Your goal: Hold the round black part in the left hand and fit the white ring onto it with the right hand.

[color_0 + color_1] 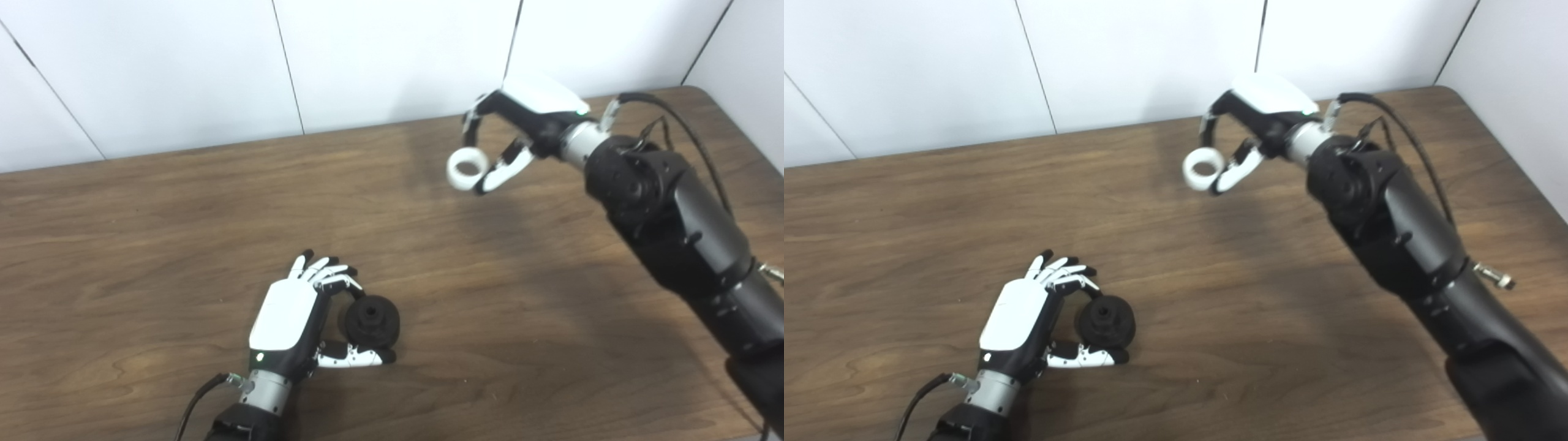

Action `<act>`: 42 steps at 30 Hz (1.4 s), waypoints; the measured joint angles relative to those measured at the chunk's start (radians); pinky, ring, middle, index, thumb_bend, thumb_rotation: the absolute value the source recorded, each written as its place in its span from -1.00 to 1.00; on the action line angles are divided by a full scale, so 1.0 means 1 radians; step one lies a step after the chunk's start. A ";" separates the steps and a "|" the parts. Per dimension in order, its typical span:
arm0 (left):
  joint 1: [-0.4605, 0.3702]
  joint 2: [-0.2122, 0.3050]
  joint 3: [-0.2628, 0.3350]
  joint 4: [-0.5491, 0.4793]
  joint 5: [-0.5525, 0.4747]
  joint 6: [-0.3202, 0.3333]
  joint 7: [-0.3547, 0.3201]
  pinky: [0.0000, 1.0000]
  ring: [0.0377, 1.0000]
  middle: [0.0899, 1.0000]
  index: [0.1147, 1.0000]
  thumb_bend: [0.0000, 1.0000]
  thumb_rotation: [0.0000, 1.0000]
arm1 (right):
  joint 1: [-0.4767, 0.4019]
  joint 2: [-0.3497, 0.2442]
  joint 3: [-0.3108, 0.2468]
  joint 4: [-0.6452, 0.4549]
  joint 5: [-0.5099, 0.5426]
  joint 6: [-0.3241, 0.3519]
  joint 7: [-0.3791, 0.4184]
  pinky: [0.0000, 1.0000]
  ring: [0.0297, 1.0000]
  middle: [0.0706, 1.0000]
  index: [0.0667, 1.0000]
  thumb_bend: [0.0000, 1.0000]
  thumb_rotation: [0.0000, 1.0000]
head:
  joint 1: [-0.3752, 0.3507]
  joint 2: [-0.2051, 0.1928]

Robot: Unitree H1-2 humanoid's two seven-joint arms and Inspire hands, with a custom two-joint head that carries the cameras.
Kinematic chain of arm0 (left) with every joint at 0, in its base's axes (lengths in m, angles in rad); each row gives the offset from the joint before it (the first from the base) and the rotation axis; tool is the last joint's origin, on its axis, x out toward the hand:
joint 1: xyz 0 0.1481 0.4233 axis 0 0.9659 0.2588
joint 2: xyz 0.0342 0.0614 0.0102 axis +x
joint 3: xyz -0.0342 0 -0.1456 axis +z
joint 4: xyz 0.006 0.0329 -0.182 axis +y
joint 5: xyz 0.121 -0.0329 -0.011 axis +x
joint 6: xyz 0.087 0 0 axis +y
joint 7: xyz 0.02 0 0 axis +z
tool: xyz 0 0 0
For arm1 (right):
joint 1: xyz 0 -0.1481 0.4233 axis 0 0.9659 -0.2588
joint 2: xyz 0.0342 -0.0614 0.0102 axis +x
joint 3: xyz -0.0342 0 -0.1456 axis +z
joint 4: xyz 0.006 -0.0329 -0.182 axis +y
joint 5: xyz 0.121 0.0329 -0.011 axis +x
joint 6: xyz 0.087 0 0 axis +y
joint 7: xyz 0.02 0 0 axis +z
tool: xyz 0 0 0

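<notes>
The round black part rests low on the wooden table, near its front. My left hand lies beside it on the left, a curled finger touching its top and the thumb running under its near side, so the hand pinches it. My right hand is raised above the far right of the table and holds the white ring between its fingertips and thumb, the ring's hole facing the camera. The ring is far from the black part.
A white panelled wall stands behind the table's far edge. The table's right corner is rounded. A black cable loops off the right forearm, and another cable trails from the left wrist.
</notes>
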 measured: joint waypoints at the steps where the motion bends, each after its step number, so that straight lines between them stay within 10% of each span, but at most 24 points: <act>1: 0.001 -0.001 -0.001 0.003 0.000 0.000 0.006 1.00 0.75 0.52 -0.16 0.04 -0.90 | 0.001 0.011 0.006 -0.021 -0.005 0.002 0.014 0.64 0.76 0.54 -0.11 0.05 -0.72 | 0.003 0.002; 20: -0.001 -0.024 -0.025 0.006 0.021 0.034 0.016 1.00 0.76 0.51 -0.16 0.04 -0.90 | 0.096 0.169 0.062 -0.230 -0.053 0.015 0.200 0.80 0.85 0.59 -0.11 0.05 -0.72 | 0.052 0.017; 42: -0.007 -0.026 -0.029 0.012 0.022 0.044 0.016 1.00 0.76 0.52 -0.16 0.04 -0.90 | 0.182 0.184 0.106 -0.214 -0.070 -0.072 0.208 0.84 0.83 0.59 -0.11 0.05 -0.72 | 0.057 0.034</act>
